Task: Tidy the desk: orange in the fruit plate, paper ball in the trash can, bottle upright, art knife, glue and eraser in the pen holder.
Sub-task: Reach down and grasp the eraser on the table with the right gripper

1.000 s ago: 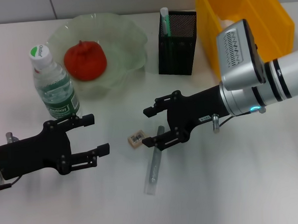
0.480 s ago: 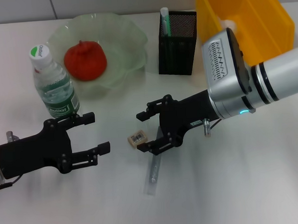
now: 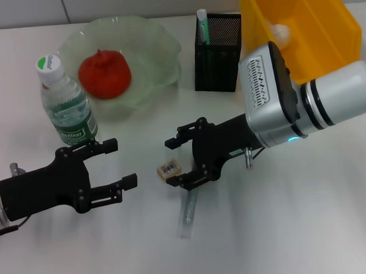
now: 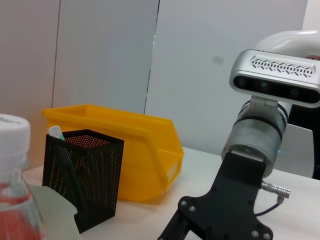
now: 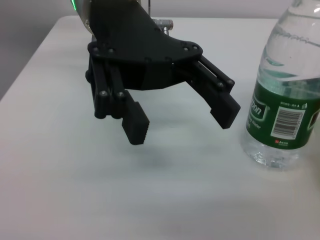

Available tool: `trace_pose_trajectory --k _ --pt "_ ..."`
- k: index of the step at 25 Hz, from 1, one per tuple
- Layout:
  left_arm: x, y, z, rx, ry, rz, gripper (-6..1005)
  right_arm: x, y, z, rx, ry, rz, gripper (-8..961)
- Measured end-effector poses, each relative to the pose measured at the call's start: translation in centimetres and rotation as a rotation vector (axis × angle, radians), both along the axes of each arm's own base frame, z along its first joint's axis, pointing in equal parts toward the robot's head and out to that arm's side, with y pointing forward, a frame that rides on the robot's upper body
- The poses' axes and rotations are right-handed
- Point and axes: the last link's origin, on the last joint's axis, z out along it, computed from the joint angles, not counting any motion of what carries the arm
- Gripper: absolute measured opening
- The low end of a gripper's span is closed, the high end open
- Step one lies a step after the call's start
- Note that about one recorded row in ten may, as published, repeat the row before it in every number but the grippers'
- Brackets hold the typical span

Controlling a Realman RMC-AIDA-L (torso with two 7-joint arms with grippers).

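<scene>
- Nearest us, the art knife (image 3: 188, 211) lies flat on the white desk (image 3: 310, 228), a pale slim bar, its far end under the right pincer.
- Left pincer (image 3: 115, 164) hangs low over the desk near the front left, fingers apart, holding nothing; the right wrist view shows it (image 5: 182, 119) the same way, gaping.
- Eraser (image 3: 167, 170), a small tan block, sits on the desk just beside the right pincer's near finger; we can't tell if they touch.
- Right pincer (image 3: 174, 161) is low over the desk, fingers apart and empty, the eraser close by its fingertips.
- We judge the step in hand is the eraser pick: the next move calls for settling the fingers either side of the block, closing, then carrying it to the holder. Small block, easy to knock aside.
- Bottle (image 3: 65, 101) already stands upright, left of centre, cap on.
- Orange (image 3: 104, 73) sits in the glass plate (image 3: 160, 46) at far left.
- Black mesh holder (image 3: 218, 51) at the back centre, a white-green stick in it that we take for the glue (image 3: 202, 25).
- Yellow bin (image 3: 312, 26) at far right; something white inside near the wall, maybe the paper ball, too small to tell.
- Behind the desk, plain grey-white wall panels.
</scene>
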Motion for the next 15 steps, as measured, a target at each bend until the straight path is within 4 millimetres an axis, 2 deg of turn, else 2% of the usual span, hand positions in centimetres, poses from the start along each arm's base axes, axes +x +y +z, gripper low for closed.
trace_pose_trajectory --k 12,14,15 --pt "0.0 -0.22 -0.34 0.009 -0.014 0.017 844 0.23 0.0 -0.66 0.013 -0.033 0.019 741" --pt "0.03 -0.24 -0.41 0.009 -0.016 0.018 844 0.32 -0.01 -0.71 0.015 -0.037 0.019 535" --pt "0.06 -0.27 -0.47 0.008 -0.017 0.018 844 0.39 -0.02 -0.76 0.017 -0.04 0.02 533"
